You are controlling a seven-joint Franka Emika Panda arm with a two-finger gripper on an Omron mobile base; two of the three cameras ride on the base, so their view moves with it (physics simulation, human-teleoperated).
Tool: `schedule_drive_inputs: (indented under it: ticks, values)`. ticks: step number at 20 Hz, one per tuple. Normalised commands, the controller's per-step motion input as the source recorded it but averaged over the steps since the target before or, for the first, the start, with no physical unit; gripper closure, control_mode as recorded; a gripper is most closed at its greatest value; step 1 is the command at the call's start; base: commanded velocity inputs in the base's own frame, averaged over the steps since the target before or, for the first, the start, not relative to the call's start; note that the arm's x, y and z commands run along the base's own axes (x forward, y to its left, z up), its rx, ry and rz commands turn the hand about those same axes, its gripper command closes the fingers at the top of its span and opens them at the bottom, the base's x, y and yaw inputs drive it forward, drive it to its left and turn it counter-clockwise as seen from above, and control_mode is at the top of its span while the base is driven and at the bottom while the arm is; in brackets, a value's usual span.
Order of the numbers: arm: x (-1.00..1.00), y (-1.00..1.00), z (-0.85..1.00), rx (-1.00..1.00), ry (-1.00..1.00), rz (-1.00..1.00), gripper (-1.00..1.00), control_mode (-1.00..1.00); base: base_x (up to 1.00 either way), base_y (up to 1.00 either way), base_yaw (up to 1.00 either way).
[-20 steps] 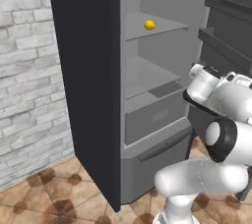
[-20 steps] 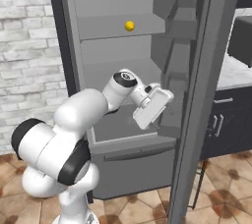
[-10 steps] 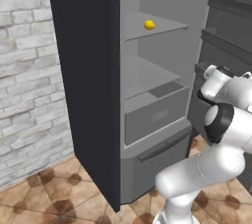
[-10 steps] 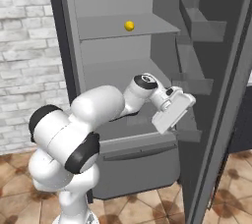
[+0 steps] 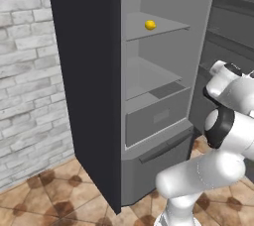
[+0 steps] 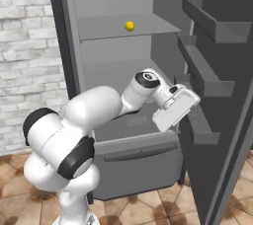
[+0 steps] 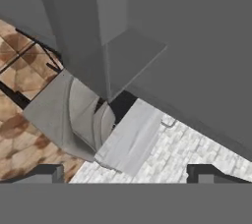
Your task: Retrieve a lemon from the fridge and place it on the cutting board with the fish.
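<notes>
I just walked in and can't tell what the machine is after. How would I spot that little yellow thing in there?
Look at the tall dark grey fridge, whose door stands open. Inside, light grey shelves sit above a drawer; go to the highest visible shelf. The lemon lies there alone, a small bright yellow roundish fruit, the only colourful spot among grey surfaces.

The fridge [image 5: 89, 71] stands open against a brick wall [image 5: 25, 91], which lies to its left. The lemon [image 5: 150, 25] sits on the upper shelf [image 6: 123, 27] inside, toward the front. Below it comes a second shelf, then a drawer [image 5: 156, 120] (closed). The open door [image 6: 222, 95] with its racks stands to the right.
</notes>
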Motion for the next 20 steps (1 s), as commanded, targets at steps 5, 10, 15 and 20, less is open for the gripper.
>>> schedule_drive_inputs:
  ticks: [5, 10, 15, 20]
  values:
    - [-0.10, 1.00, 0.00, 0.00, 0.00, 0.04, -1.00, -1.00, 0.00, 0.00, 0.00]
    - [0.00, 0.99, 0.00, 0.12, -0.01, 0.00, -1.00, -1.00, 0.00, 0.00, 0.00]
    - [0.28, 1.00, -0.16, 0.47, -0.07, -0.14, -1.00, -1.00, 0.00, 0.00, 0.00]
    - [0.09, 1.00, -0.04, 0.58, -0.11, -0.19, -1.00, -1.00, 0.00, 0.00, 0.00]
